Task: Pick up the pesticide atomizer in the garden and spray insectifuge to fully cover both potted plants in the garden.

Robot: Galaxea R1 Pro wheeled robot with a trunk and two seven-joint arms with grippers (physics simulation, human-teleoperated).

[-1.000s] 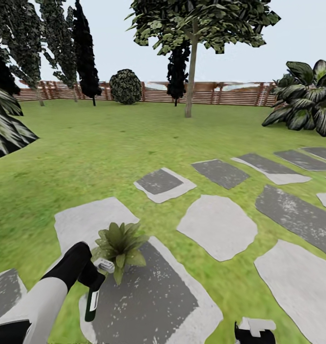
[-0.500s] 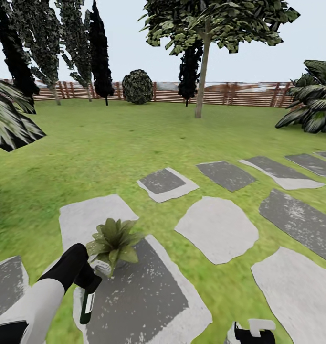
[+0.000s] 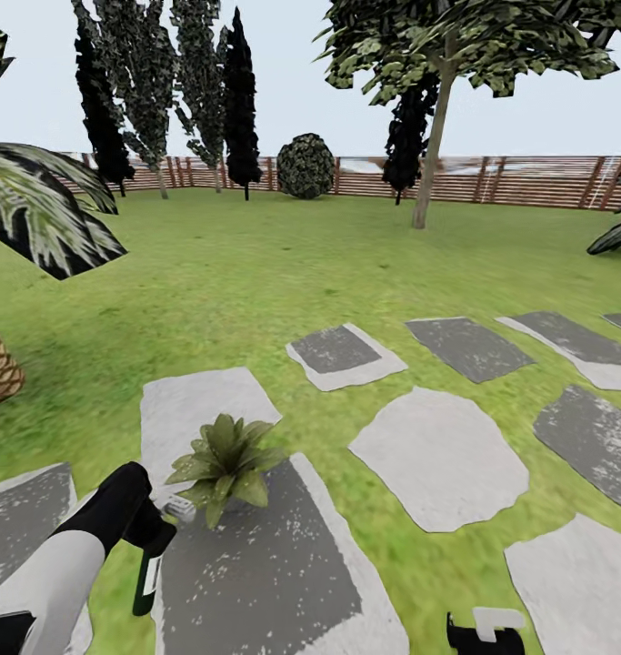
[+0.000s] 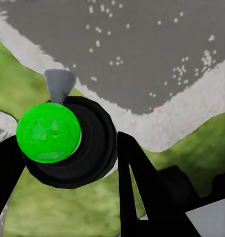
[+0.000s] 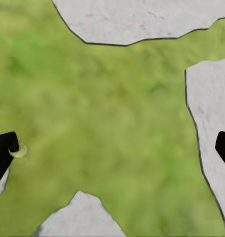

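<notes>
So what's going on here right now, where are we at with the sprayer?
The left tool holds the pesticide atomizer, its spray head close beside the potted plant that sits on the dark stepping stone. In the left wrist view the green dot on the spray head sits between the tool's fingers. The right tool hangs open and empty over grass and pale stones. No spray is visible.

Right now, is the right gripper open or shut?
Open. In the right wrist view the two dark fingertips sit at opposite edges, with bare grass and stepping stones between them; nothing is held.
</notes>
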